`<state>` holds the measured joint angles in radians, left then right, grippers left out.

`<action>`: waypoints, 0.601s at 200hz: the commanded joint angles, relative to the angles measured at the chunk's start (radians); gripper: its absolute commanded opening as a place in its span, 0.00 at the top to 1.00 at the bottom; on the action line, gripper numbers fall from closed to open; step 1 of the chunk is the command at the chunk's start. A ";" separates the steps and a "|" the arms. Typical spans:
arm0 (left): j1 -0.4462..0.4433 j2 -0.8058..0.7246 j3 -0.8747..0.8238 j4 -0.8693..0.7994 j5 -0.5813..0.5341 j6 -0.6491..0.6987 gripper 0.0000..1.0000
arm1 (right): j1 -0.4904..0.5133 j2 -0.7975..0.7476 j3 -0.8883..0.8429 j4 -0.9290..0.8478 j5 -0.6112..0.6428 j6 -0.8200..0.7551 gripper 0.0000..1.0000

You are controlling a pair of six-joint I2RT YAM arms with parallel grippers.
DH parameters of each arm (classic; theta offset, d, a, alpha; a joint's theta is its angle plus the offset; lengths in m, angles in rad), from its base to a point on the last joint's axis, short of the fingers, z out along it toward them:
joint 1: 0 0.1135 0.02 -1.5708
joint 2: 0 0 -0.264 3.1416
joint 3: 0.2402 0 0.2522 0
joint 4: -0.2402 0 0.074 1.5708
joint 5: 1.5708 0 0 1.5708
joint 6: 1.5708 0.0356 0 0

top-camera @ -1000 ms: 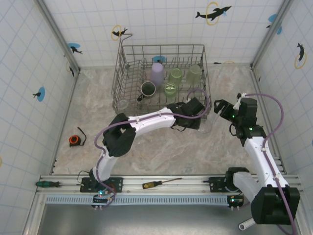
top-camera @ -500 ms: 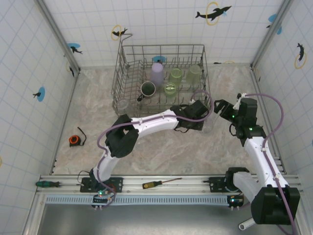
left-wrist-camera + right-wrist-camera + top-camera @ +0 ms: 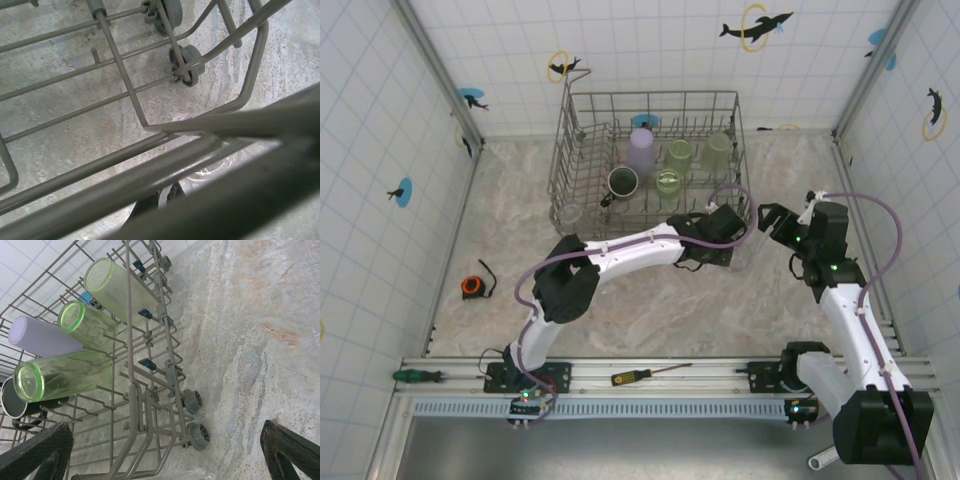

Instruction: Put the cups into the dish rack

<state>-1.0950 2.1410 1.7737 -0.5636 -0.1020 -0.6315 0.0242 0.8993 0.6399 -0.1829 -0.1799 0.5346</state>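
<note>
Marble tabletop [image 3: 650,310]; dish rack [image 3: 650,96] sat far centre, cups [image 3: 669,183] loaded. Grasp step: Left gripper [image 3: 734,243] was clamped tight, apparently on a clear glass [image 3: 207,167] by its near-right corner. The right gripper [image 3: 767,222] gaped empty. Next move called for lifting over the rim.

top external: way up high and behind the arm bases [image 3: 525,378], looking down over the whole marble table [image 3: 700,310]. The dish rack [image 3: 650,96] sits toward the far side, so it's the distant shot.
left wrist: jammed right against the rack's upper wires, peering through them down at the tabletop. The nearest bars are pure blur.
right wrist: stands off the rack's right side, picture rolled sideways, facing its side wall and the green tumblers [image 3: 65,375] inside.
shared: all three get rack and table. Both wrist cams catch a pair of rack wheels [image 3: 191,70], but I can't tell if it's the same pair.
</note>
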 commanded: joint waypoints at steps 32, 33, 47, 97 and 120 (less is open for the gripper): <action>0.000 -0.089 0.091 -0.056 0.004 0.029 1.00 | -0.006 -0.005 -0.017 0.014 -0.003 0.002 0.00; 0.000 -0.090 0.093 -0.058 0.005 0.030 1.00 | -0.006 -0.006 -0.016 0.013 -0.003 0.002 0.00; 0.000 -0.102 0.121 -0.068 0.010 0.036 1.00 | -0.006 -0.004 -0.014 0.009 -0.003 0.002 0.00; 0.016 -0.134 0.173 -0.086 0.023 0.060 1.00 | -0.006 0.005 0.000 0.008 -0.009 0.007 0.00; 0.032 -0.156 0.183 -0.084 0.018 0.066 1.00 | -0.006 0.009 0.014 -0.003 -0.015 0.008 0.00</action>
<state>-1.0889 2.0441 1.9160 -0.6479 -0.0685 -0.5930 0.0238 0.9009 0.6353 -0.1822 -0.1818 0.5396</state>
